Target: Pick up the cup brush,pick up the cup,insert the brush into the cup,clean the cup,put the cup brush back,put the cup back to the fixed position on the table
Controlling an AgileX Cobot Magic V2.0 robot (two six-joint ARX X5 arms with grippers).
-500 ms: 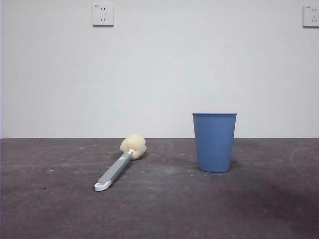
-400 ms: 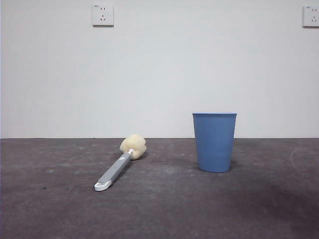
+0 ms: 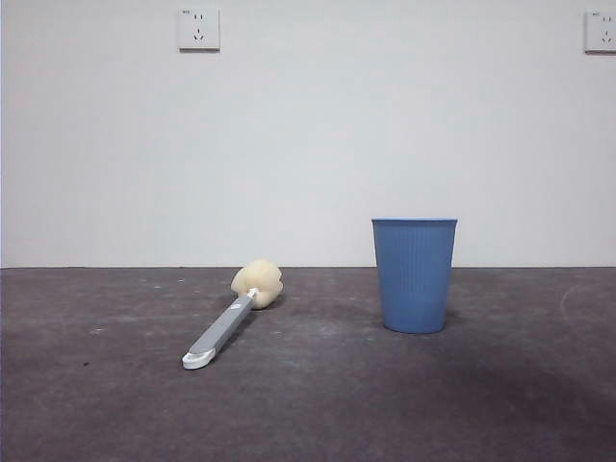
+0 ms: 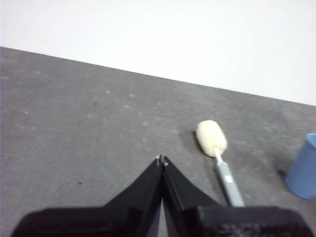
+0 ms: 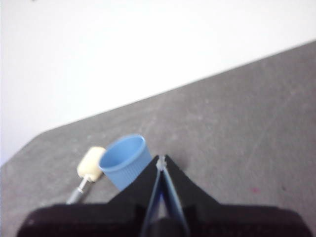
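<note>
nothing was lifted yet: your left gripper (image 4: 162, 160) and right gripper (image 5: 161, 160) were pinched closed, empty. the cup brush (image 3: 231, 316) lay flat mid-table, seemingly apart from the cup (image 3: 414, 274); next, spread the left jaws over its handle.

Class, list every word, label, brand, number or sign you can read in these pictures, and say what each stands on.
None can be read.
Wall sockets and: tiny marks at the top corner, too small to read.
Cup, cup brush, table: no print visible.

Left hand (image 4: 162, 160) and right hand (image 5: 161, 160): each two matte black wedge-shaped jaws tapering from a broad black base to fine pale-edged tips; surfaces faintly speckled.
</note>
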